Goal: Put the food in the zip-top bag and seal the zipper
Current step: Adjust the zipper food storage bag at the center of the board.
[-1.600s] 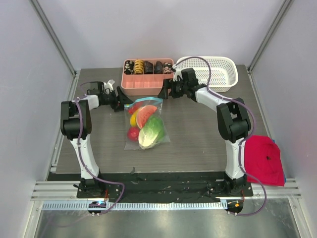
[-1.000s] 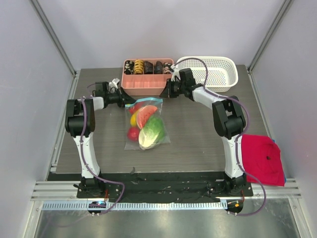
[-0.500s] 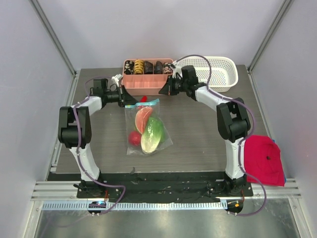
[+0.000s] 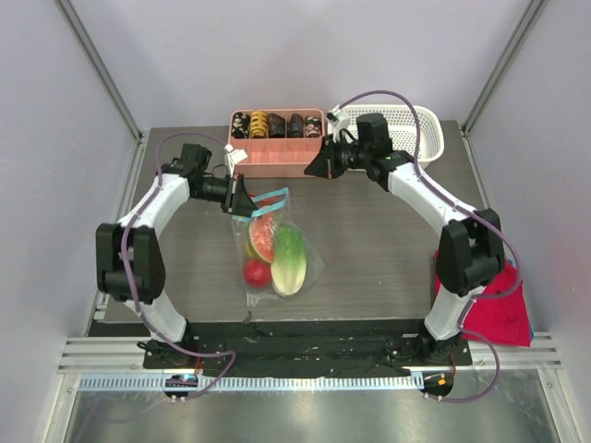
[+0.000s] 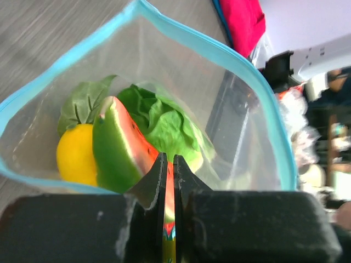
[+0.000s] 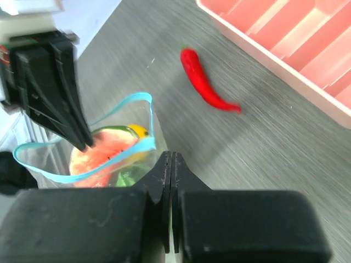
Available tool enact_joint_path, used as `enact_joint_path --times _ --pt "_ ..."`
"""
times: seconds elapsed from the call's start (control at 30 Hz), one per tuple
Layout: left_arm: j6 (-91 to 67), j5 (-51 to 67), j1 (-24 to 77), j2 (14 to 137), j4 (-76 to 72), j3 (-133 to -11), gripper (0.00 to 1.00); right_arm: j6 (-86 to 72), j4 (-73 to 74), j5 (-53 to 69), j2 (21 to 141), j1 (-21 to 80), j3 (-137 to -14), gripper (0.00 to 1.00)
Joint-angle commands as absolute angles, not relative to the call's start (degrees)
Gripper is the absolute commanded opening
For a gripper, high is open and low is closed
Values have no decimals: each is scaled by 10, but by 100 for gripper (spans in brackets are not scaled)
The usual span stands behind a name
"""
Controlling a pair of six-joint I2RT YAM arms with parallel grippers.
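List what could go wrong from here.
1. The red chili lies on the table outside the zip-top bag; sealing now would leave it out.
2. Only the left gripper pinches the zipper rim, mouth gaping; the food might spill if tipped.
3. The right gripper is shut, apparently empty; it must open before grasping anything.

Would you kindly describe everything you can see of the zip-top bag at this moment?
The bag is clear, crinkly plastic with a light-blue zipper round its mouth, which gapes open, unsealed. Through it show lettuce, a watermelon slice, a yellow piece and a tomato. Its lower end seems to rest on the table, mouth towards the far side. The left end effector is shut on the mouth's edge, holding it up.
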State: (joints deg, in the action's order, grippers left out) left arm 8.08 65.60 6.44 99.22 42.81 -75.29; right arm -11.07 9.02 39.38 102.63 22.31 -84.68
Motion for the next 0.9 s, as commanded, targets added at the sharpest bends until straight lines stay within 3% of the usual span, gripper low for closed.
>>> enact_joint_path --times 0.0,0.03,0.07,0.1,0.17,0.3,0.53,0.87 --pt "190 635 85 893 514 -781 0 -7 158 402 950 221 -850 9" --pt "206 625 102 882 539 -787 0 -4 171 399 947 221 -865 20" --pt "216 620 116 877 553 -794 0 23 195 398 948 221 -874 45" --pt "227 614 127 873 568 -804 0 26 204 399 951 222 -883 55" --pt "233 599 164 856 575 -803 0 24 224 405 958 221 -911 72" --pt "242 565 226 834 579 -788 0 77 295 397 991 237 -958 82" --pt "234 550 250 802 567 -758 0 285 537 392 1021 268 -1018 87" --pt "219 537 261 780 558 -747 0 307 560 352 1000 327 -1012 73"
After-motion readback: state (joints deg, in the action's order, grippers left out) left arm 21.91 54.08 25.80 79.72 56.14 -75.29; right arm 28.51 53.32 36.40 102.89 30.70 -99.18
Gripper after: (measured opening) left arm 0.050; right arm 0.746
